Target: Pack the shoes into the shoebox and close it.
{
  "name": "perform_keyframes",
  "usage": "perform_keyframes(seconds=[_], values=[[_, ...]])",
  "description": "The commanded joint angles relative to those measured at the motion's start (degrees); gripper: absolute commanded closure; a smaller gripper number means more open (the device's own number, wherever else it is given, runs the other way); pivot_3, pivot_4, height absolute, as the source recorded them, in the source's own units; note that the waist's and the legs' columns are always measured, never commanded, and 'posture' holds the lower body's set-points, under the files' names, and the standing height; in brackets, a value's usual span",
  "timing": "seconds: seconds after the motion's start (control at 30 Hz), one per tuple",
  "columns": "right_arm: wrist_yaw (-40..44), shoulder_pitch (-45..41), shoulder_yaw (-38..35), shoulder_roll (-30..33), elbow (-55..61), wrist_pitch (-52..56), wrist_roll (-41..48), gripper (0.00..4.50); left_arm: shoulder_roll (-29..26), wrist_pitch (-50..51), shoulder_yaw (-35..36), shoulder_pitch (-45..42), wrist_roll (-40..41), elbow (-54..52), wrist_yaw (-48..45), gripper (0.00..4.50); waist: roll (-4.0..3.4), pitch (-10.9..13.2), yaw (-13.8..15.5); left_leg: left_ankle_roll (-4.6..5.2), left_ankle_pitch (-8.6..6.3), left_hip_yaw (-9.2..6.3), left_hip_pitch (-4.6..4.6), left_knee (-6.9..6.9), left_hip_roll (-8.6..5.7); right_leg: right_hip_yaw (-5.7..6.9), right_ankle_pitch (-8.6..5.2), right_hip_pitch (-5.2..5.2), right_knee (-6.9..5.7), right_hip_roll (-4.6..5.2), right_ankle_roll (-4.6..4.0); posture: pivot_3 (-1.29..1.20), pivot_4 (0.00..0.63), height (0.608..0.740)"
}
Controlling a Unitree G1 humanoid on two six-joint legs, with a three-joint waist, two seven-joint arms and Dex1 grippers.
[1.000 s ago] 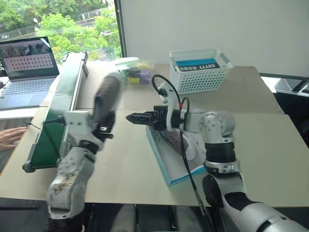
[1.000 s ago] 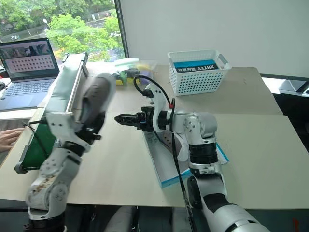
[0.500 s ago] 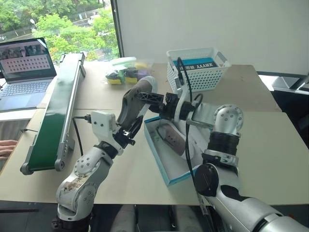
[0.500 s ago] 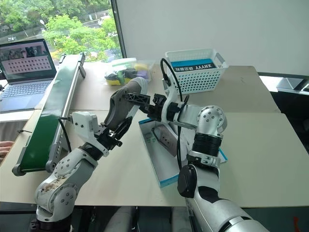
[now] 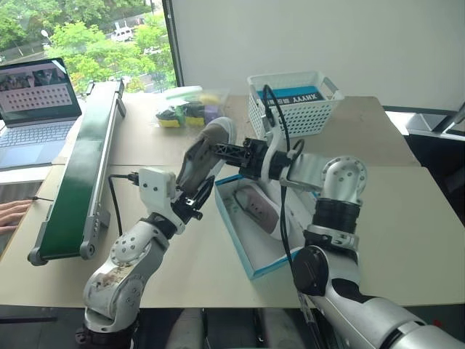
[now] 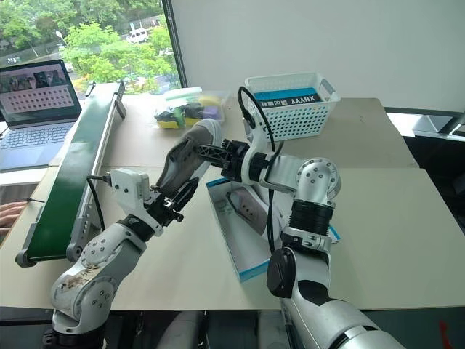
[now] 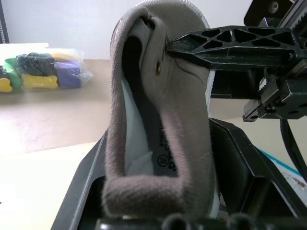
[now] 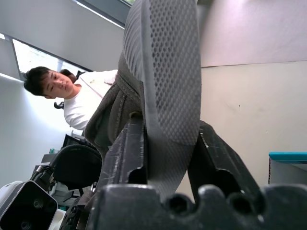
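The right gripper is now closing on the toe half of the raised shoe; a second ago its fingers were spread wide and touching nothing, and half a second ago they were just arriving at the shoe. From the right wrist view, one finger is pressing the dotted sole and the other the grey upper, so this looks like a hand-over starting. The left gripper is clamped tight on the heel end, and the shoe is standing tilted in the air between the two, left of the box. The other shoe is already lying inside the open blue box on the table, between the arms. I'd judge the left gripper needs to let go next, so the right can carry this shoe in.
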State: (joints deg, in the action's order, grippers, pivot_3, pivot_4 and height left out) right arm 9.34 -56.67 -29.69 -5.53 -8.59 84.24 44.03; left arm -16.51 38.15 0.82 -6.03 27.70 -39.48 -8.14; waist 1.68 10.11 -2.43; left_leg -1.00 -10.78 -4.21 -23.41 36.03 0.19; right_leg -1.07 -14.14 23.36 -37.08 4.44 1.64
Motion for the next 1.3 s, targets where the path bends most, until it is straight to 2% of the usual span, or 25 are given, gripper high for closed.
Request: perform_keyframes(seconds=[0.03, 0.23, 0.33, 0.47, 0.53, 0.73, 0.93, 1.3], values=[[-0.06, -0.48, -0.03, -2.28, 2.47, -0.84, 3.28, 3.66, -0.17, -1.11, -1.48, 0.93, -1.03, -1.85, -0.90, 2.25, 0.00, 0.00, 0.00, 0.00, 0.00, 0.00, 0.00, 0.00, 0.00, 0.00, 0.00, 0.00, 0.00, 0.00, 0.00, 0.00, 0.150, 0.728], [-3.16, -1.93, -3.23, -3.05, 1.16, -2.72, 4.95, 3.71, -1.97, -1.33, -2.00, 1.46, -2.53, -3.00, -1.67, 0.05, -0.01, 0.01, 0.01, 0.00, 0.00, 0.00, 0.00, -0.01, 0.00, 0.00, 0.00, 0.00, 0.00, 0.00, 0.00, 0.00, 0.150, 0.728], [-4.33, -3.47, -4.27, -1.05, -0.28, -4.82, 5.16, 3.71, -3.39, -1.56, -1.49, 2.90, -2.52, -4.17, -3.06, 0.02, -0.01, 0.01, 0.02, 0.00, 0.00, 0.00, 0.00, -0.01, 0.00, 0.00, 0.00, 0.00, 0.01, 0.00, 0.00, 0.00, 0.150, 0.728], [-2.12, -7.86, -3.87, 8.44, -4.46, -3.96, 4.24, 3.71, -7.50, -1.85, -0.22, 8.21, -2.54, -5.93, -6.57, 0.02, -0.27, 0.17, -0.18, 0.00, 0.00, 0.06, -0.01, -0.06, 0.02, -0.08, 0.00, 0.08, 0.00, -0.02, 0.00, 0.00, 0.150, 0.728], [0.29, -9.51, -1.39, 13.57, -5.81, -0.89, 4.01, 3.71, -8.62, -2.29, 0.91, 10.06, -2.15, -6.20, -7.82, 0.02, -0.38, 0.25, 0.33, 0.00, 0.00, 0.07, -0.08, -0.05, 0.02, -0.06, 0.00, 0.11, 0.03, 0.00, 0.00, 0.00, 0.150, 0.728], [8.25, -10.77, 16.25, 27.07, -5.36, 8.08, 3.38, 3.71, -9.82, -3.83, 1.70, 12.27, -2.57, -4.68, -10.96, 0.02, -0.40, 0.26, -0.12, 0.03, -0.01, 0.06, -0.25, -0.05, 0.02, -0.01, -0.02, 0.19, 0.14, 0.01, 0.00, 0.00, 0.150, 0.728], [14.16, -6.05, 35.97, 39.88, -0.23, 8.26, 11.34, 3.71, -9.46, -5.55, -0.25, 12.04, -4.36, -3.08, -12.22, 0.02, -0.42, 0.27, 0.02, 0.05, -0.02, 0.09, -0.34, -0.04, 0.04, -0.06, -0.03, 0.28, 0.12, 0.00, -0.01, 0.00, 0.150, 0.728], [17.12, 0.31, 47.25, 44.83, 10.67, 8.26, 14.54, 3.71, -8.91, -6.06, -1.12, 12.40, -5.34, -3.09, -13.19, 0.02, -0.40, 0.28, 0.12, 0.06, -0.03, 0.09, -0.39, 0.00, 0.06, -0.06, -0.03, 0.36, 0.08, -0.02, 0.00, 0.00, 0.150, 0.728]])
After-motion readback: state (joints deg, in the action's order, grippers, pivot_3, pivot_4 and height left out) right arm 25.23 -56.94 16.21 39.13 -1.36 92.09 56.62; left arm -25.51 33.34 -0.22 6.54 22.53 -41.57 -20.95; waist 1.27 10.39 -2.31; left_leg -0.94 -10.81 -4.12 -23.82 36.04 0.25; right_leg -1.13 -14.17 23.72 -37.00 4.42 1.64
